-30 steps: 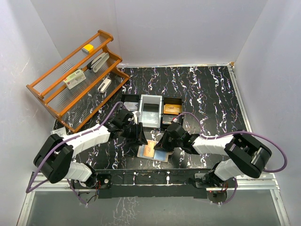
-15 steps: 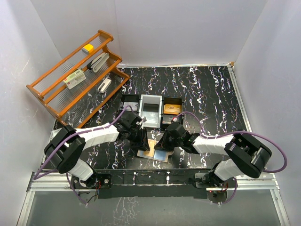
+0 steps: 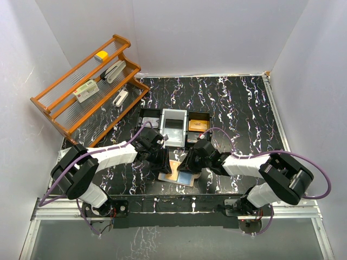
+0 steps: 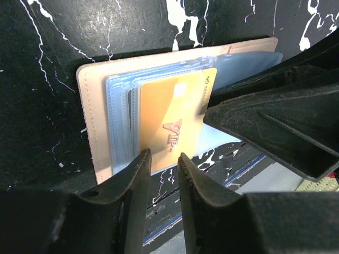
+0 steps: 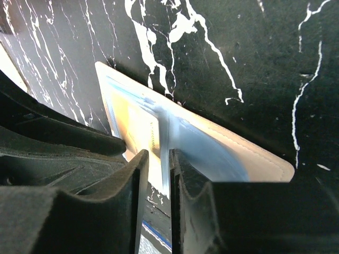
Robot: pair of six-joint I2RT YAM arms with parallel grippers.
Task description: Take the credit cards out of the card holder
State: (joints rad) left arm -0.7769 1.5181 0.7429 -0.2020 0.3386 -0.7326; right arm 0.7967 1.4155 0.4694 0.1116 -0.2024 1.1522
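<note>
The beige card holder (image 3: 174,175) lies open on the table near the front edge. In the left wrist view the card holder (image 4: 87,100) shows blue-clear sleeves and an orange credit card (image 4: 169,114) marked VIP in the top sleeve. My left gripper (image 4: 162,157) hovers at the card's near edge, its jaws a narrow gap apart with nothing between them; from above it (image 3: 162,163) is at the holder's left side. My right gripper (image 5: 159,154) is narrowly open, with a raised blue sleeve (image 5: 166,153) standing between its fingers. From above it (image 3: 190,166) is at the holder's right side.
A black-and-grey three-compartment tray (image 3: 141,115) stands just behind the grippers, with an orange card (image 3: 198,125) in its right compartment. A wooden rack (image 3: 54,111) with a white box (image 3: 85,92) and small items stands at the back left. The table's front edge is close.
My left arm has lowered its gripper a little at the card holder's left side. The right gripper has stayed at the holder.
</note>
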